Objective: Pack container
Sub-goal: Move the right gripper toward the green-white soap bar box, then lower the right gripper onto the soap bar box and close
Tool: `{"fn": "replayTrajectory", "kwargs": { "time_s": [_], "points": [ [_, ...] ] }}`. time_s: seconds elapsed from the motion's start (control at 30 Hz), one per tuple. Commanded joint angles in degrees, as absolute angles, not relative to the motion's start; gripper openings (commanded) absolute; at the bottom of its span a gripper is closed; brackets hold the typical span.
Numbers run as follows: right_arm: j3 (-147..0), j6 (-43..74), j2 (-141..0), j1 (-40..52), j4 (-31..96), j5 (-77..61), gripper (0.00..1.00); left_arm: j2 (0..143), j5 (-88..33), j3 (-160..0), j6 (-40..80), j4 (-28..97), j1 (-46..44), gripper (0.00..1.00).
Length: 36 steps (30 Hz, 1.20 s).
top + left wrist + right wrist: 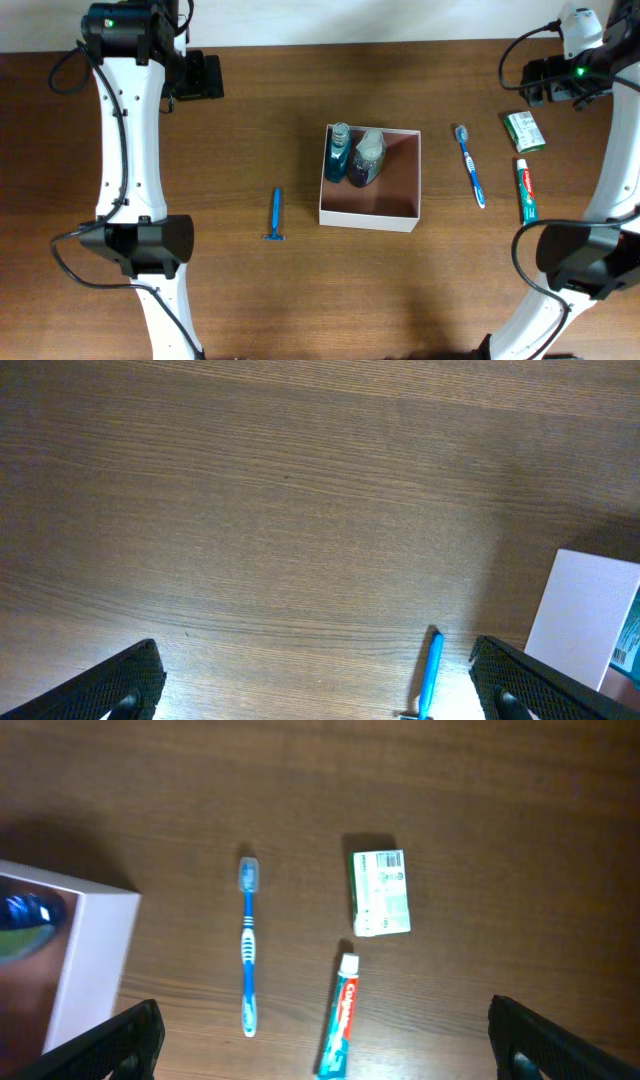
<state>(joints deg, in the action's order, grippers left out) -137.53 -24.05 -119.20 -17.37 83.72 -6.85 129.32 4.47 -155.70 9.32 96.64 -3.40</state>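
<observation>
Both the left arm (125, 130) and the right arm (618, 160) have white links with black joint housings and thin black cables (57, 258) looping beside. A small green light (110, 20) glows on each, and the fingers (110, 690) are black, dotted.

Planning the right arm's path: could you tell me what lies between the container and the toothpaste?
Only the blue toothbrush, clearest in the overhead view.
</observation>
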Motion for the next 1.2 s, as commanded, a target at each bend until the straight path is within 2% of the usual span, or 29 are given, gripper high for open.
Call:
{"fn": "replayTrajectory", "kwargs": {
  "time_s": [0.0,0.4,1.17],
  "points": [
    [-138.4,-26.8,-123.7,-20.1,83.6,-5.5,0.98,128.7,4.3,-155.6,9.8,96.7,-3.2,0.99],
    [-138.4,-26.8,-132.8,-25.5,77.9,-5.5,0.98,128.7,4.3,-155.6,9.8,96.7,-3.2,0.99],
    [-138.0,-27.0,-143.6,-20.9,70.9,-4.4,0.98,128.7,4.3,-155.6,9.8,96.7,-3.2,0.99]
  ]
}}
